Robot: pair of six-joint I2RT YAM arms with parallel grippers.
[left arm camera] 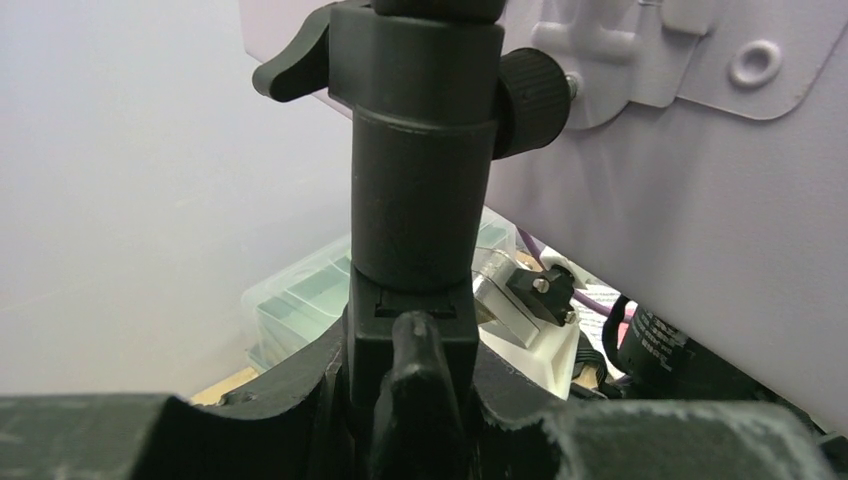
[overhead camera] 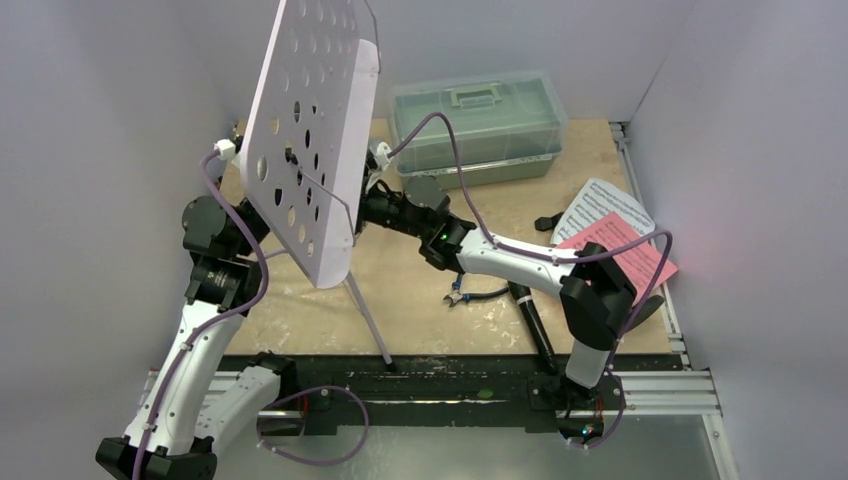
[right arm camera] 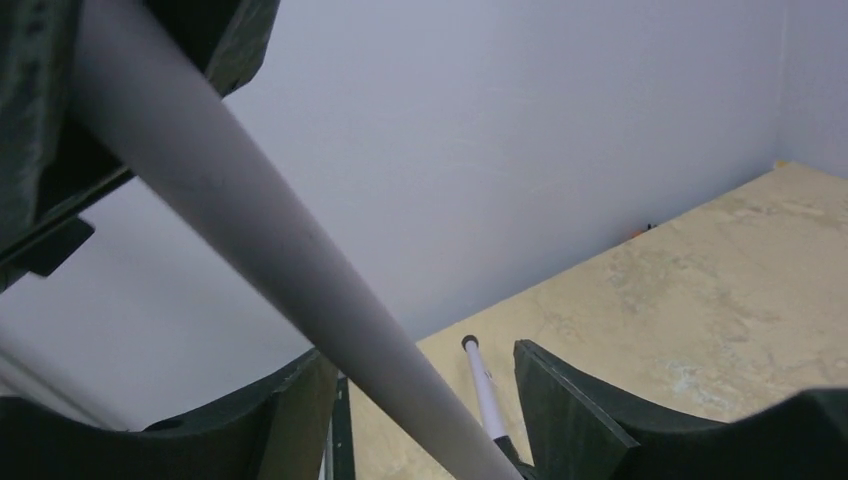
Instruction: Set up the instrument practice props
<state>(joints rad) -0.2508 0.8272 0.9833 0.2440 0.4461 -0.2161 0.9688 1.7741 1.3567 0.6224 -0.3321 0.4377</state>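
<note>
The pale lilac perforated music stand [overhead camera: 310, 130] stands tilted at the left, with one tripod leg [overhead camera: 368, 312] reaching the table's front edge. My left gripper [left arm camera: 415, 350] is shut on the stand's black post [left arm camera: 425, 180] under the plate; the plate hides it in the top view. My right gripper [overhead camera: 368, 208] is behind the plate; its jaws [right arm camera: 420, 400] stand open around a lilac tube [right arm camera: 250, 230] of the stand, with a gap on the right. The white sheet [overhead camera: 598, 208] and pink sheet [overhead camera: 625, 250] lie at the right. A black rod, likely the microphone [overhead camera: 535, 325], lies under my right arm. The round-based stand does not show clearly.
The translucent green toolbox [overhead camera: 478, 125] stands at the back. Blue-handled pliers [overhead camera: 460, 295] lie mid-table near the right arm. Another thin stand leg with a black tip [right arm camera: 480, 385] rests on the wooden table [right arm camera: 700, 300]. Walls close in on the left, back and right.
</note>
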